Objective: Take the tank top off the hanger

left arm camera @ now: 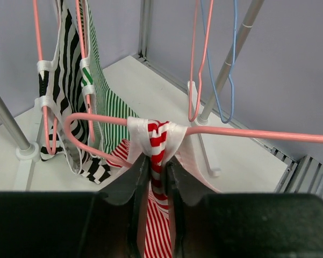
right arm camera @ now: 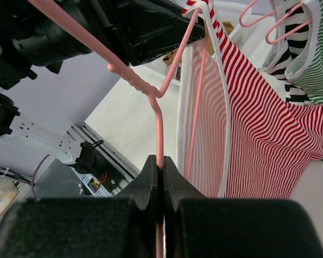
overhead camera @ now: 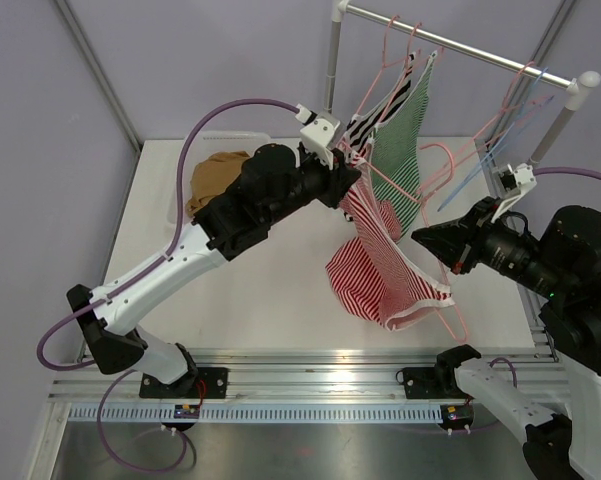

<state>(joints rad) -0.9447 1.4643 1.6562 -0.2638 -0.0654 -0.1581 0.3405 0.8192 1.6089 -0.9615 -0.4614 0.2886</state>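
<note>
A red-and-white striped tank top (overhead camera: pixel 385 265) hangs on a pink wire hanger (right arm camera: pixel 159 129) held in the air above the table, off the rack. My left gripper (overhead camera: pixel 352 180) is shut on the top's shoulder strap (left arm camera: pixel 158 137), bunched just below the hanger's wire (left arm camera: pixel 247 132). My right gripper (overhead camera: pixel 420 238) is shut on the hanger's wire, which runs straight out from between its fingertips (right arm camera: pixel 150 171). The top's body (right arm camera: pixel 258 140) drapes beside that wire, its lower hem reaching down to the table.
A clothes rack rail (overhead camera: pixel 460 45) at the back right carries a green-striped top (overhead camera: pixel 405 140), a black-striped top (overhead camera: pixel 385 105), pink hangers and a blue hanger (overhead camera: pixel 500 150). A clear bin with a brown garment (overhead camera: pixel 215 175) stands at the back left.
</note>
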